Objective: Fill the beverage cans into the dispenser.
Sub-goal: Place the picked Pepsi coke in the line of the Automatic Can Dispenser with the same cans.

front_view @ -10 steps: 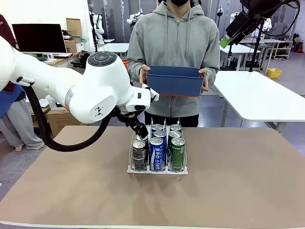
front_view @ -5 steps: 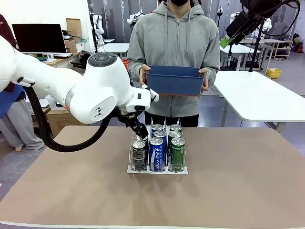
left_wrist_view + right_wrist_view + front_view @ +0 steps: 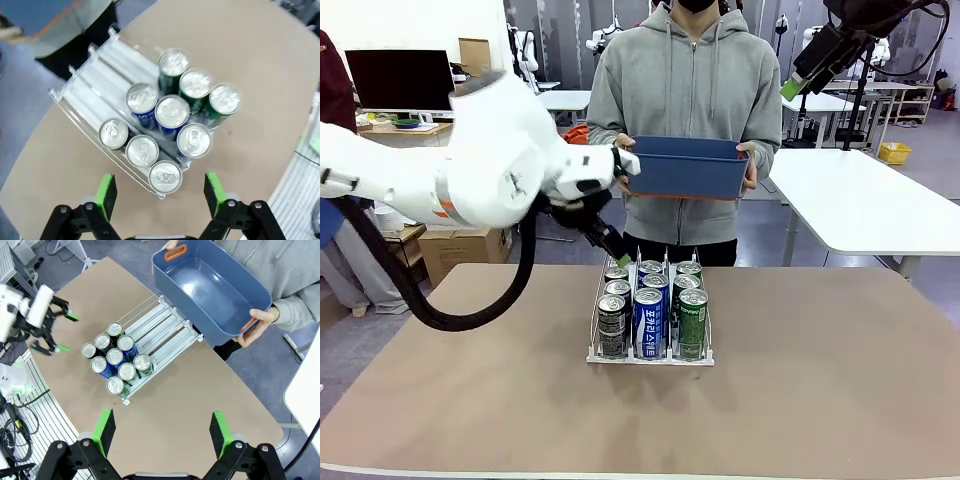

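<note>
Now the low clear three-lane dispenser (image 3: 650, 352) with thin upright dividers and a white base stands on the brown table (image 3: 840, 390), midway between its left and right edges and nearer its far edge. Nine slim aluminium beverage cans (image 3: 648, 312) with silver tops fill its near end, three to a lane: black in the left lane, blue-and-white in the middle, green in the right. The left gripper (image 3: 617, 258) hangs high off the near end of the black lane, jaws spread wide and empty, touching no can. High over the table, the right gripper (image 3: 162, 432) is also wide open and empty. Beyond the far edge, a person holds an empty blue plastic bin (image 3: 688, 168) in both hands.
</note>
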Controlling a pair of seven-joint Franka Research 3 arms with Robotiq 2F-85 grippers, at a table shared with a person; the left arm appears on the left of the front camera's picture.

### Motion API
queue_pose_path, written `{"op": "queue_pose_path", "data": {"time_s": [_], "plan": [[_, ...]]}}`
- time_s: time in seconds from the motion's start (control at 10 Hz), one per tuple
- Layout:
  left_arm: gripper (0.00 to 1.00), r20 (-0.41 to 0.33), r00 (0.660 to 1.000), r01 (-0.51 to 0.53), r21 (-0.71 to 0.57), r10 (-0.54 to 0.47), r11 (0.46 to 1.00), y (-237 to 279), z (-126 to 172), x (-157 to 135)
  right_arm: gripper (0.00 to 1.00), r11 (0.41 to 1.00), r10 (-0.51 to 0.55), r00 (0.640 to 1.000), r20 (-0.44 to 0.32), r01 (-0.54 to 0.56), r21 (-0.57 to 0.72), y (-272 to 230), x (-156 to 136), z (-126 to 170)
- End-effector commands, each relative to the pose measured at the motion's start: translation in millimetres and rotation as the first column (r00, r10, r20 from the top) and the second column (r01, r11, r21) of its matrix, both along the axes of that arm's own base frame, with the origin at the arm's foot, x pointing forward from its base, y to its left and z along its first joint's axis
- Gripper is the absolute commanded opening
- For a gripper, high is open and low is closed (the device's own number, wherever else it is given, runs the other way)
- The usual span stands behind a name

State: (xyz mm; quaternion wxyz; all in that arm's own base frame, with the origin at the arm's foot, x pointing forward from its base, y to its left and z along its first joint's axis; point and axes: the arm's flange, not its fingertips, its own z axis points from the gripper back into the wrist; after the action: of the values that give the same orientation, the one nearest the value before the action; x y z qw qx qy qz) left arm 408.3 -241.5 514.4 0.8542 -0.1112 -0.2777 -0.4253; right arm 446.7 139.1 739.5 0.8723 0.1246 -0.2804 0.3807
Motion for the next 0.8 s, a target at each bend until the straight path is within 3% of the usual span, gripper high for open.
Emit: {"op": "queue_pose_path", "data": {"time_s": [0.0,0.2,0.4,0.7], "plan": [[0.93,-0.057,0.993,0.106,-0.039,-0.108,0.994,49.0,40.1,3.9,1.00,1.000,0.002,1.000,-0.008,-0.002,-0.002,-0.8,-1.4,0.3],[0.93,-0.046,0.994,0.105,0.034,-0.104,0.994,79.8,90.7,13.1,1.00,1.000,0.002,1.000,-0.008,-0.002,-0.002,-0.8,-1.4,0.3],[0.93,-0.007,0.991,0.131,0.026,-0.130,0.991,103.6,144.5,26.1,1.00,1.000,0.002,1.000,-0.008,-0.002,-0.002,-0.8,-1.4,0.3],[0.93,0.043,0.987,0.154,0.005,-0.154,0.988,117.0,197.4,37.1,1.00,1.000,0.002,1.000,-0.008,-0.002,-0.002,-0.8,-1.4,0.3]]}}
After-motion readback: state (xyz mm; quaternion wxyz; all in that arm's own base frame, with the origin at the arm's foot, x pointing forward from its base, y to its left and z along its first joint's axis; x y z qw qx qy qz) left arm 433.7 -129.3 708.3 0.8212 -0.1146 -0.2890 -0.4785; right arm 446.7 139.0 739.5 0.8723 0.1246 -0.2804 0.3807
